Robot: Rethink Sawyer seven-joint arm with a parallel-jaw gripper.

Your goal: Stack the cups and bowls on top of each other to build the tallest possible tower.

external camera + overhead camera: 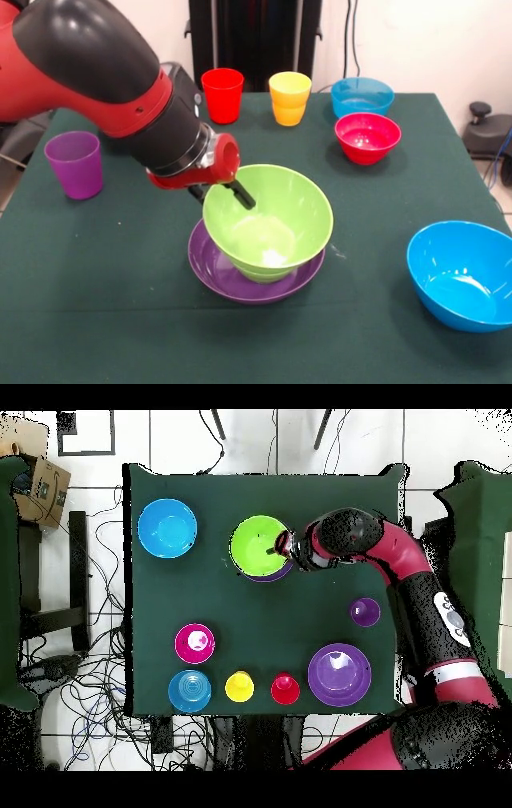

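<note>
The red and black arm's gripper (237,190) had its fingers open at the left rim of the glossy lime green plastic bowl (268,220), tilted in the wide purple plastic bowl (210,266) mid-desk; levelling it seemed wise.

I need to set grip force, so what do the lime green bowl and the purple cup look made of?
The lime green bowl looks like hard, glossy plastic: light glints on its smooth inside. The purple cup seems thin plastic too, perhaps slightly translucent with a duller sheen, though that is hard to judge. The gripper sits at the bowl's rim.
</note>
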